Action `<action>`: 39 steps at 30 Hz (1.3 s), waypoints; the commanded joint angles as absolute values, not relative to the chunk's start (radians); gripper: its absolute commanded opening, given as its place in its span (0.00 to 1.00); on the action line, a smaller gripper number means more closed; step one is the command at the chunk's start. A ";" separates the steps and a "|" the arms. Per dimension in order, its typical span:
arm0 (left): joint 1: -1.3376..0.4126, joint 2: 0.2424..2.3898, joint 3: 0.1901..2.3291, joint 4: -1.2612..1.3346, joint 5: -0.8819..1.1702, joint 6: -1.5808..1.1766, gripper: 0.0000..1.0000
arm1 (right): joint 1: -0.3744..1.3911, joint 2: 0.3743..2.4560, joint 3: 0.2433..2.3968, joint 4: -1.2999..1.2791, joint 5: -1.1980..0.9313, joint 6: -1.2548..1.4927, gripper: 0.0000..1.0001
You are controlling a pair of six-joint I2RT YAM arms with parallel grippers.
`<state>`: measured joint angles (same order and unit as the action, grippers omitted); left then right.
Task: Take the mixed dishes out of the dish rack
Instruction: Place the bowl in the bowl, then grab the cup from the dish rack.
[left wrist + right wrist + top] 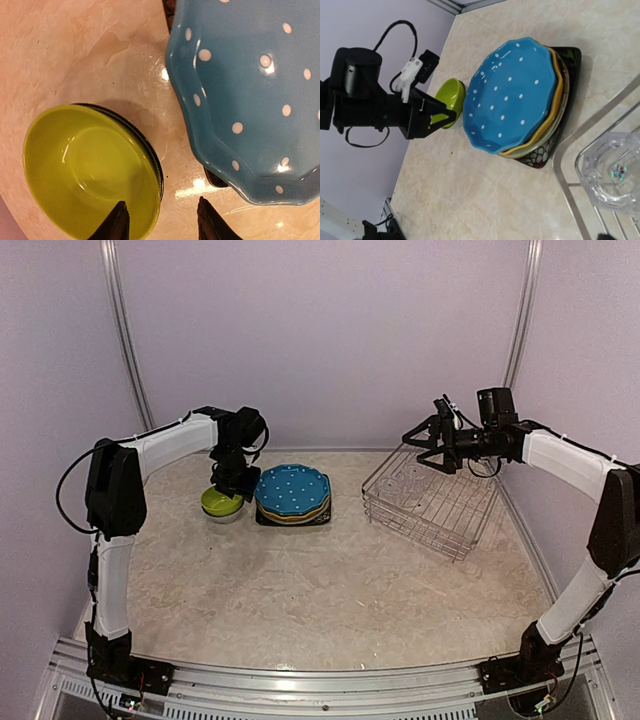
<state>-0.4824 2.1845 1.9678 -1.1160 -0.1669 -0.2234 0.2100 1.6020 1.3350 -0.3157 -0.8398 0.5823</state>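
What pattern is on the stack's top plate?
Top plate: blue, white dots; best in right wrist view.

Dishes left, rack right, all in the far half of the table [300,590].

The dish rack [432,502] sits toward the far right corner, with two glasses [614,172] inside it at its far left end. Well apart to its left, near the middle of the far edge, is the plate stack [292,492], with a square plate [568,60] at the bottom and round plates on top of it. Just left of the stack and not touching it, a bowl [221,503] sits nested in a second bowl [156,162].
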 commanded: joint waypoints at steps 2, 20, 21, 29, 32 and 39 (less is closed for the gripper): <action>-0.481 2.117 1.956 -1.116 -0.120 -0.218 0.67 | 0.198 1.629 1.401 -0.377 -0.816 0.530 0.99; -0.457 1.857 1.910 -0.872 -0.071 -0.230 0.99 | 0.197 1.783 1.712 -0.765 -0.365 0.244 0.99; -0.452 1.846 1.897 -0.853 -0.065 -0.238 0.99 | 0.199 1.796 1.725 -0.774 -0.355 0.241 0.99; -0.412 1.799 1.870 -0.816 -0.006 -0.306 0.99 | 0.245 1.929 1.850 -0.881 -0.231 0.195 0.99; -0.407 1.795 1.864 -0.816 0.026 -0.311 0.99 | 0.262 1.969 1.876 -0.889 -0.205 0.188 0.99; -0.405 1.797 1.859 -0.824 0.037 -0.313 0.99 | 0.288 2.043 1.912 -0.903 -0.156 0.169 0.95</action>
<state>-0.4072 1.8259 1.8725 -0.8326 0.0132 -0.3031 0.2707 2.0014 1.8729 -0.8658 -0.2115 0.1921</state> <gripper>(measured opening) 0.988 0.967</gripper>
